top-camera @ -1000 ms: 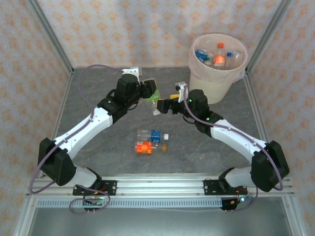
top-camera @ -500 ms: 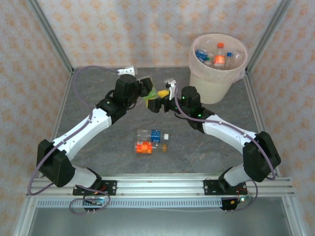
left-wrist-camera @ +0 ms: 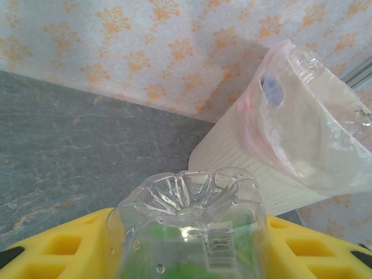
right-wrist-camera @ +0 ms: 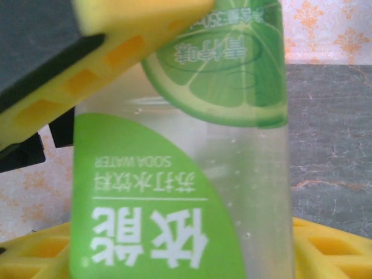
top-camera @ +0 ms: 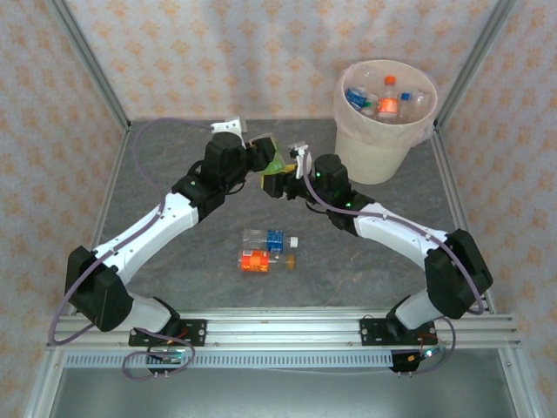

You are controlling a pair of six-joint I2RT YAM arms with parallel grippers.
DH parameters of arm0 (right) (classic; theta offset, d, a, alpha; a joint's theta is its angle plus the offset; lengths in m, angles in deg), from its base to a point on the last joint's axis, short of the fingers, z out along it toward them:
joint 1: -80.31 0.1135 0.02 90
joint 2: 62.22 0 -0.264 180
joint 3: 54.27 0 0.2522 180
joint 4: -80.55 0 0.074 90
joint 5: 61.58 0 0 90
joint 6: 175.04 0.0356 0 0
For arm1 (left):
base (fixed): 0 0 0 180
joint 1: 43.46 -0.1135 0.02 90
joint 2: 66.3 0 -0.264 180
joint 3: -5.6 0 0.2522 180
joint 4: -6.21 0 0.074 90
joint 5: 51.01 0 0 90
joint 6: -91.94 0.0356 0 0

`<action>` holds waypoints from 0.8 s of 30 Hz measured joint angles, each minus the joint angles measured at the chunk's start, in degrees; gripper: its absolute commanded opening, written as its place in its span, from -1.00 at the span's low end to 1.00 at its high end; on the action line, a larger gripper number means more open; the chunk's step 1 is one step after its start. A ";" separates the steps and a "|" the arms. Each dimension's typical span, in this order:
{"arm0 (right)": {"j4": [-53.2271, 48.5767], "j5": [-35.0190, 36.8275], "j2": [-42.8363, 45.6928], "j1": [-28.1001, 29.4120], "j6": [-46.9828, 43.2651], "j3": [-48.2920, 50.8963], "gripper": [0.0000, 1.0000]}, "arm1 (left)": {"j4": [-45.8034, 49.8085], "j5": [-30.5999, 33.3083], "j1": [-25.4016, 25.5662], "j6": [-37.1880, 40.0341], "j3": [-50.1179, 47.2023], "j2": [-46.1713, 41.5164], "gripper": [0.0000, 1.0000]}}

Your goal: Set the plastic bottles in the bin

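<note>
A clear plastic bottle with a green label hangs above the table between both arms. My left gripper is shut on it; in the left wrist view the bottle's base sticks out between the yellow pads. My right gripper is closing on the same bottle, its yellow pads on both sides, with a left finger above. Two more plastic bottles lie on the table, one blue-labelled, one orange-labelled. The bin stands at the back right with several bottles inside.
The bin's pink liner rises just to the right of the held bottle. Metal frame posts and patterned walls close in the grey table on three sides.
My right gripper has moved left up to the green-labelled bottle and is closing on it. My left gripper has kept its hold and shifted only slightly.
</note>
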State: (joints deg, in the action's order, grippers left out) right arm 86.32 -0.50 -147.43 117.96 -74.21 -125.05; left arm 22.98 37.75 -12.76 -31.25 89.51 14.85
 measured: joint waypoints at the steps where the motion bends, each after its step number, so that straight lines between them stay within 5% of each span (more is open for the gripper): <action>1: -0.26 0.83 0.24 0.22 -0.39 0.00 0.19 | -0.02 -0.09 0.02 0.00 0.00 0.00 0.04; 3: -2.32 2.56 1.27 0.37 -1.46 -0.24 0.14 | -0.48 -1.11 0.02 0.17 0.00 0.00 0.69; 5: -6.69 5.99 2.67 -0.09 -3.15 -1.51 0.09 | -0.90 -2.51 0.02 0.42 -0.09 -0.26 1.00; 15: -23.58 15.72 7.87 -18.01 -5.64 -10.64 0.05 | -2.10 -5.35 0.02 6.34 -6.40 -10.71 1.00; 24: -33.57 18.34 7.96 -27.34 -9.57 -22.34 0.06 | -0.87 2.40 0.00 7.80 -14.40 -17.09 1.00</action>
State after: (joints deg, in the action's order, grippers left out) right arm 52.74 17.83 -139.48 90.61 -83.79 -147.39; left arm 22.11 40.16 -12.76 -23.44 75.10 -2.25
